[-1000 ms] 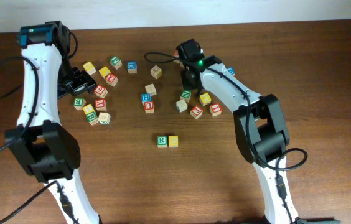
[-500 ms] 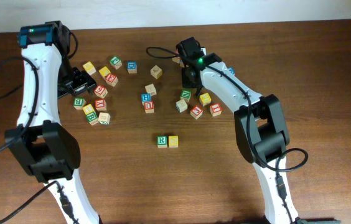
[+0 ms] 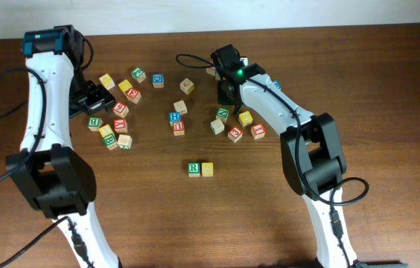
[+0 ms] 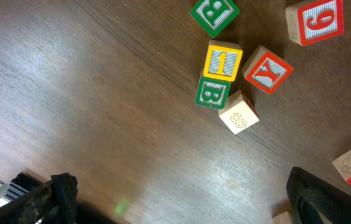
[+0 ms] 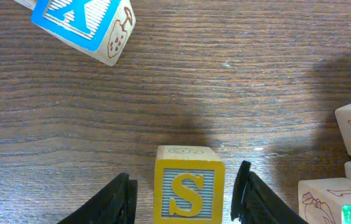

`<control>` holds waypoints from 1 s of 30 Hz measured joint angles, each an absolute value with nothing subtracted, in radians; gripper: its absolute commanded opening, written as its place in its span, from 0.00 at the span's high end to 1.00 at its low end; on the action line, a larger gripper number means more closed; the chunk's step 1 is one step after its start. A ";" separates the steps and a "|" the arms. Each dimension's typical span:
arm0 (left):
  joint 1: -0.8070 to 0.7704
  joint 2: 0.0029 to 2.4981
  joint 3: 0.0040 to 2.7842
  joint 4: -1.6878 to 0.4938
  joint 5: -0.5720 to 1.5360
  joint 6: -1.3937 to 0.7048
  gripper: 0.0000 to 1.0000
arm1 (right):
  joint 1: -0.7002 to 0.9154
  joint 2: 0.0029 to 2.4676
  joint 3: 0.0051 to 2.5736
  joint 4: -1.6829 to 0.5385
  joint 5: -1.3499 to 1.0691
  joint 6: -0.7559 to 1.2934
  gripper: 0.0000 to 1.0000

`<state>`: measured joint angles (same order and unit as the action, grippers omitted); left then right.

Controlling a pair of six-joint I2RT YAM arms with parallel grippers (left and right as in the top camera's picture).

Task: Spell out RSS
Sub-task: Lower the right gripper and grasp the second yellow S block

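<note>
Fingers (image 5: 121, 200) of the open, empty right gripper (image 5: 185, 190) straddle the S block (image 5: 188, 180) beyond the R block (image 3: 193, 169), seemingly ready to clamp.

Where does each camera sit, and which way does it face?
Overhead: above the brown wooden table, facing down; the white left arm and right arm show.
Left wrist: facing down at the yellow wooden block marked 1; open jaws at bottom corners.
Right wrist: facing down at the yellow wooden block marked S between open jaws.
Shared: overhead also shows the block marked 1.
</note>
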<state>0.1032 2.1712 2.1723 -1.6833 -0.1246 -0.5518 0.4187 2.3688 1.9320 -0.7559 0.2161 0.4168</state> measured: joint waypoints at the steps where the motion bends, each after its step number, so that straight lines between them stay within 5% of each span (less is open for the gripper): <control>1: 0.103 2.171 2.172 -1.683 -0.125 -0.552 0.01 | 0.419 2.369 1.932 -0.756 0.216 0.418 0.56; 23: 0.103 2.171 2.172 -1.683 -0.125 -0.552 0.01 | 0.400 2.369 1.932 -0.751 0.163 0.418 0.55; 30: 0.103 2.171 2.172 -1.683 -0.125 -0.552 0.01 | 0.393 2.369 1.932 -0.751 0.151 0.419 0.63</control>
<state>0.1032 2.1712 2.1723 -1.6833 -0.1246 -0.5518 0.3931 2.3688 1.9320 -0.7509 0.1509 0.4187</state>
